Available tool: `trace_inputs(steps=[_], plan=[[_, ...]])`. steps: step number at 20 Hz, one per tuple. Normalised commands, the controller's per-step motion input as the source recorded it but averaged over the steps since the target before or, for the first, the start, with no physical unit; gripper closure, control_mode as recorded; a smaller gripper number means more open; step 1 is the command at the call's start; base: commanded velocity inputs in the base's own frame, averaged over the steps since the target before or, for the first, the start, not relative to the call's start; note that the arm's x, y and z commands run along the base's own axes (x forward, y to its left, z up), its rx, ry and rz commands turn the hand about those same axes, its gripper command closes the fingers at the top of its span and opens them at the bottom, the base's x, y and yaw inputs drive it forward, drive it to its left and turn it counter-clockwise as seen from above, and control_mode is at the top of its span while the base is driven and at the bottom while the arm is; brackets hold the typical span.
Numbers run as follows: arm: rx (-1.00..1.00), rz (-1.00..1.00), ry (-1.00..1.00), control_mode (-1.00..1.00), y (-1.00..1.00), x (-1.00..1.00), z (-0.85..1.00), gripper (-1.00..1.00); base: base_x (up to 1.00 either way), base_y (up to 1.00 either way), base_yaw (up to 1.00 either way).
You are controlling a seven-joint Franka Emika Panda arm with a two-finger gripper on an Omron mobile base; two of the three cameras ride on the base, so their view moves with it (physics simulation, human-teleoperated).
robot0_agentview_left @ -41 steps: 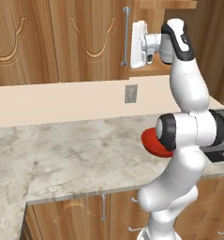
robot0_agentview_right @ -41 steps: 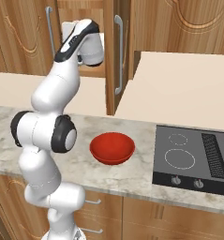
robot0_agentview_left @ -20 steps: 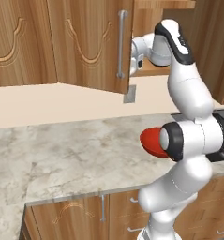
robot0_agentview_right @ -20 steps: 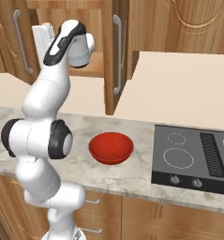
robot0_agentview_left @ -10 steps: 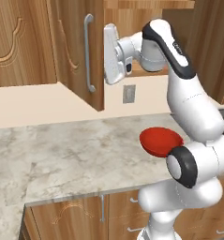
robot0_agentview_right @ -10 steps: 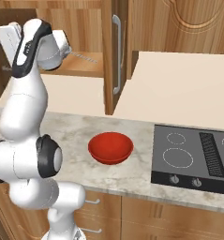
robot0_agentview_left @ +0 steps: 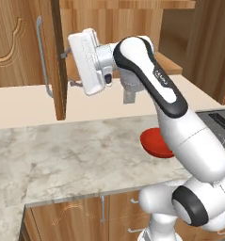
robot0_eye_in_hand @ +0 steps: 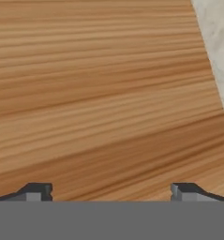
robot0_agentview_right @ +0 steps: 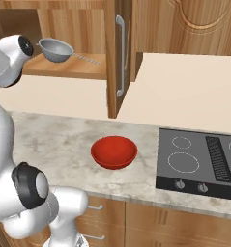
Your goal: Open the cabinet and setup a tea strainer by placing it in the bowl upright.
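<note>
Strainer (robot0_agentview_right: 55, 49) sits on the cabinet shelf (robot0_agentview_right: 83, 67), handle pointing right, well above the red bowl (robot0_agentview_right: 114, 151) on the counter (robot0_agentview_left: 62, 155). Both cabinet doors are swung out; I've got the gripper (robot0_eye_in_hand: 111, 190) up by the left door (robot0_agentview_left: 55, 56), jaws spread full width, nothing in them. Risk as I see it: hand's v. close to that door, so swinging round twd the shelf could clip it, or knock the strainer off.

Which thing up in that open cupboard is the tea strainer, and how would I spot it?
Look at the wooden wall cabinet above the marble counter, its doors swung open. On its shelf rests the tea strainer: a small grey metal cup with a thin wire handle pointing toward the door, unlike the glossy red bowl on the counter.
</note>
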Motion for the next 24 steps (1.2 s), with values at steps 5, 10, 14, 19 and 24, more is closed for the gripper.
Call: trace_inputs(steps=[5,10,14,19,24], plan=[[-0.10,-0.32,0.06,-1.00,0.28,-0.05,-0.04,-1.00,0.00,0.00,0.00],[-0.15,-0.23,0.12,-1.00,0.12,0.00,-0.08,-1.00,0.00,0.00,0.00],[-0.29,-0.21,0.12,-1.00,-0.26,0.01,-0.39,-1.00,0.00,0.00,0.00],[-0.23,-0.11,0.08,-1.00,-0.61,0.11,-0.21,-1.00,0.00,0.00,0.00],[-0.10,-0.05,0.09,-1.00,-0.88,0.44,-0.51,-1.00,0.00,0.00,0.00]])
